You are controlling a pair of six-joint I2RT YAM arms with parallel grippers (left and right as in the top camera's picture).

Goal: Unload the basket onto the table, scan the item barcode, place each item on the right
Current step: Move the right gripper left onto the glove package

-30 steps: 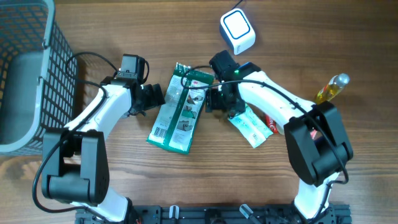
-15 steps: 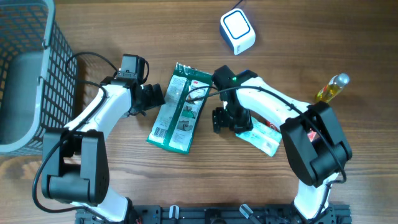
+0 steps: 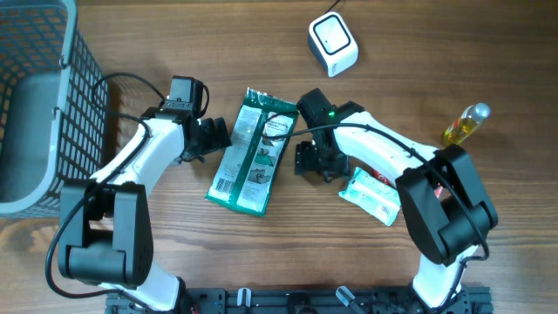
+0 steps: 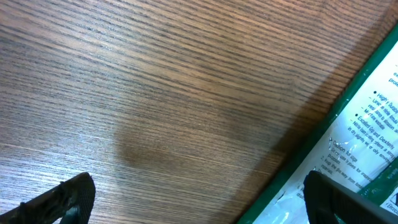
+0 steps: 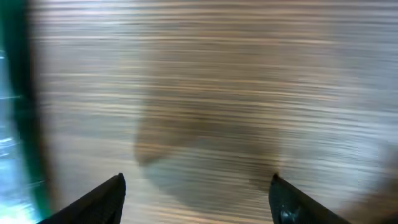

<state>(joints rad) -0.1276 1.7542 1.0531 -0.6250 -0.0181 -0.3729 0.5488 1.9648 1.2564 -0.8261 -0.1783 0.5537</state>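
- Green packet (image 3: 251,153), where is it?
- Flat on the table (image 3: 174,52), mid-frame in the overhead, long axis slightly tilted, top end toward the scanner (image 3: 333,44). Well apart from the scanner, bare wood between them.
- Left gripper (image 3: 212,135)?
- Just beside the packet's left long edge. Spread wide, nothing in it. In the left wrist view, left gripper (image 4: 199,208) has plain wood between the tips; the packet (image 4: 367,124) edge runs diagonally on the right, and one finger sits at that edge. Contact: can't tell.
- Right gripper (image 3: 316,161)?
- Just off the packet's right long edge, between it and the white pouch (image 3: 370,194). Fingers apart, empty. The right wrist view is blurry: right gripper (image 5: 196,199) over wood, green packet (image 5: 12,124) strip at the far left edge.
- Free room?
- Open wood above the packet toward the scanner, and below it. The basket (image 3: 35,105) is far left, well clear. The bottle (image 3: 465,122) is far right, past the right arm. The pouch lies near the right gripper, apart from the packet.
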